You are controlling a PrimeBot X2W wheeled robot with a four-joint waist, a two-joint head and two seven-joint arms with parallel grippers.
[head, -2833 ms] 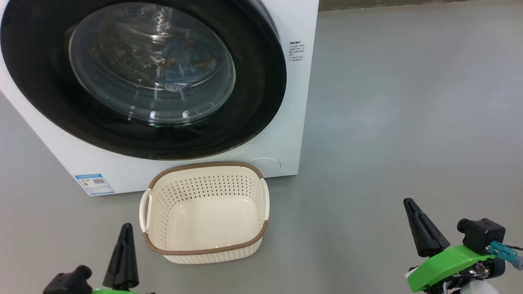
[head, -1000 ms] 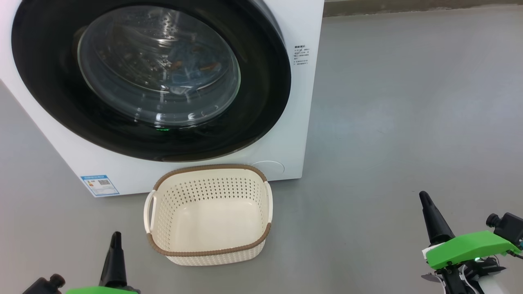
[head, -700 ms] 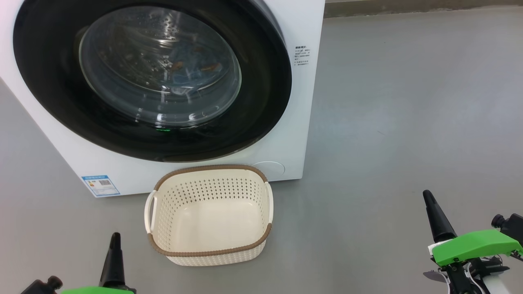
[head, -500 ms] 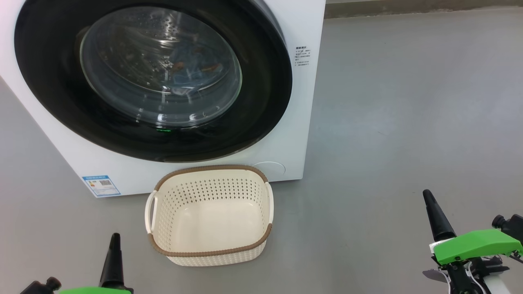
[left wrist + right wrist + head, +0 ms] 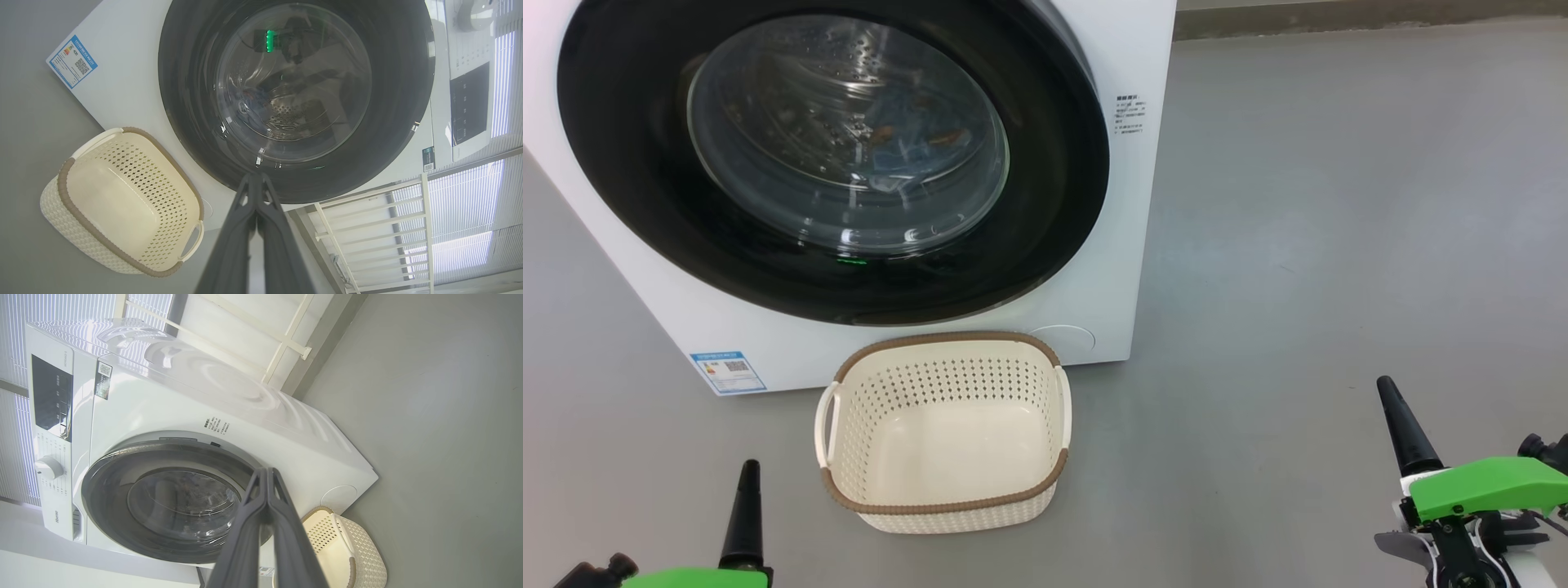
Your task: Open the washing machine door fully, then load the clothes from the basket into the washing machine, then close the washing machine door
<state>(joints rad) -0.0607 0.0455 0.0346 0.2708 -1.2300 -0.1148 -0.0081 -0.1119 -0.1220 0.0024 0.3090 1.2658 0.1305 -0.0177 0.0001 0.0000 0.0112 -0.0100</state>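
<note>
The white washing machine (image 5: 1131, 49) (image 5: 122, 94) (image 5: 253, 412) stands ahead with its round black washing machine door (image 5: 1062, 180) (image 5: 404, 102) (image 5: 110, 486) closed flat against the front. Behind the glass window lie the light-blue clothes (image 5: 907, 135) in the drum. On the floor just before the machine sits the cream basket (image 5: 943, 494) (image 5: 81, 241) (image 5: 359, 555), with nothing inside. My left gripper (image 5: 749, 467) (image 5: 255, 176) is shut, low and to the left of the basket. My right gripper (image 5: 1383, 384) (image 5: 265, 470) is shut, far out to the basket's right.
Grey floor (image 5: 1339, 204) spreads wide to the right of the machine. A blue label sticker (image 5: 727, 371) marks the machine's lower left corner. A white railing (image 5: 367, 228) and window blinds (image 5: 470, 212) lie beyond the machine.
The head camera has shifted a little, so the whole scene slid right. The left gripper sits slightly lower in the picture and the right one slightly higher, and both stay shut. Door and basket are unmoved.
</note>
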